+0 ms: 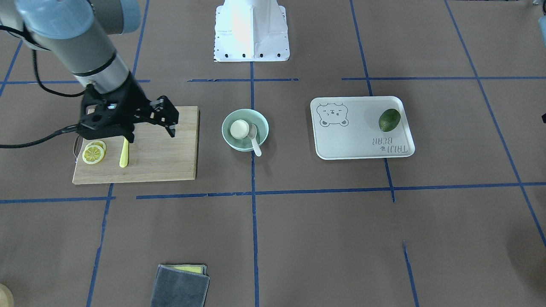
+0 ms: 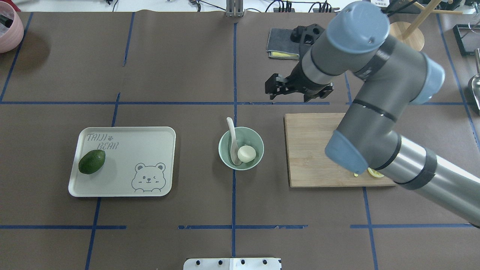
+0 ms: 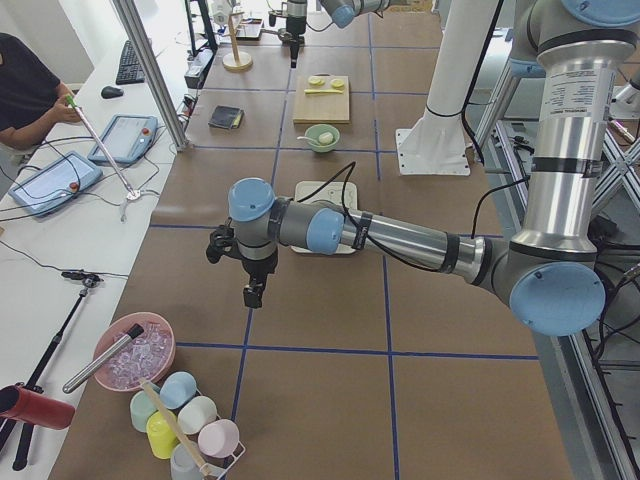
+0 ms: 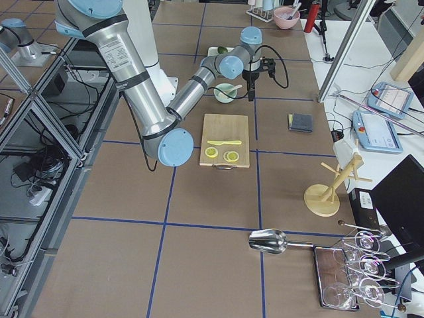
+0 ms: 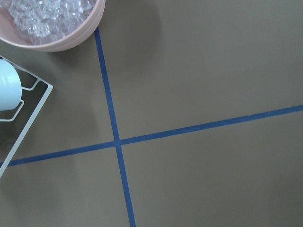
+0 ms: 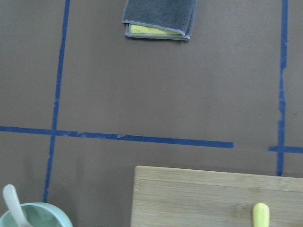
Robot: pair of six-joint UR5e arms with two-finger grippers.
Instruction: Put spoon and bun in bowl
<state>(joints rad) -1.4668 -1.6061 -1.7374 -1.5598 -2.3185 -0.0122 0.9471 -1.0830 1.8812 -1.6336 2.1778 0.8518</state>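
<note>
Exterior front-facing: smooth mint bowl (image 1: 261, 121) holds domed bun (image 1: 239, 128), glossy spoon (image 1: 255, 143) (right gripper (image 1: 151, 135) spread wide; left gripper (image 3: 253, 293) unclear).

Left pincer (image 3: 253, 296) above the taped table (image 3: 330, 400)

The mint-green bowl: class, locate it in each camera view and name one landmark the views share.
Front-facing: bowl at centre, right of the cutting board.
Overhead: bowl at centre, left of the cutting board.
Exterior left: bowl far, top centre.
Exterior right: bowl upper centre.
Left wrist: not in view.
Right wrist: bowl at bottom-left corner.
Landmark: the cutting board.
</note>
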